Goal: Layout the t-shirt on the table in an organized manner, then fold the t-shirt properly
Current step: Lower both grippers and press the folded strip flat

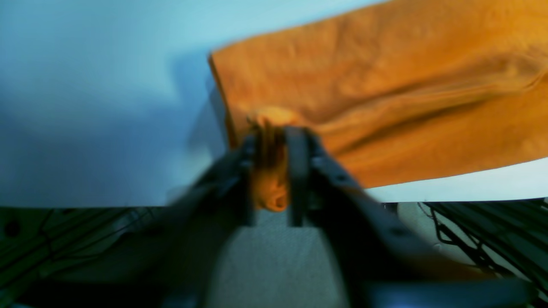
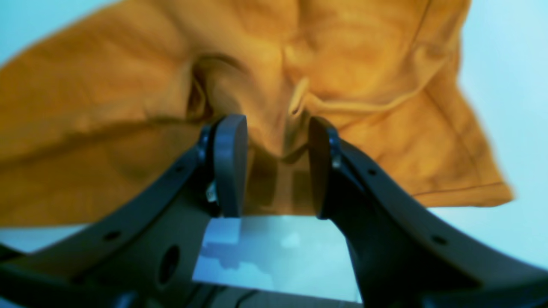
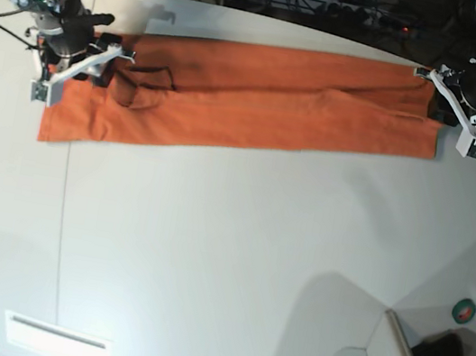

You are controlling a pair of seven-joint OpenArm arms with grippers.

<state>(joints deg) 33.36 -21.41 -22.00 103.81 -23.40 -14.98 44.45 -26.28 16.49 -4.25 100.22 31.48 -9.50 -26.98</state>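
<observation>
Looking down from the left wrist camera, the left gripper [image 1: 274, 141] was blurred, its two dark fingers standing a little apart with a bunched fold of the orange t-shirt [image 1: 385, 94] between them; whether they pinched it or merely flanked it could not be told. The rest of the shirt lay on the white table [image 1: 85, 85], near its edge.

From the right wrist camera, the right gripper [image 2: 274, 167] had its fingers clearly apart, one pad [image 2: 231, 167] on each side of a wrinkled ridge of cloth, with a gap showing beside the fabric. A sleeve hem lay to the right on the table.

From the base camera, the t-shirt [image 3: 260, 100] stretched as a long, narrow orange band across the far part of the table [image 3: 224, 258]. The right gripper [image 3: 77, 73] sat at the band's left end and the left gripper [image 3: 458, 110] at its right end. A thin dark seam [image 3: 63, 231] ran down the tabletop.
</observation>
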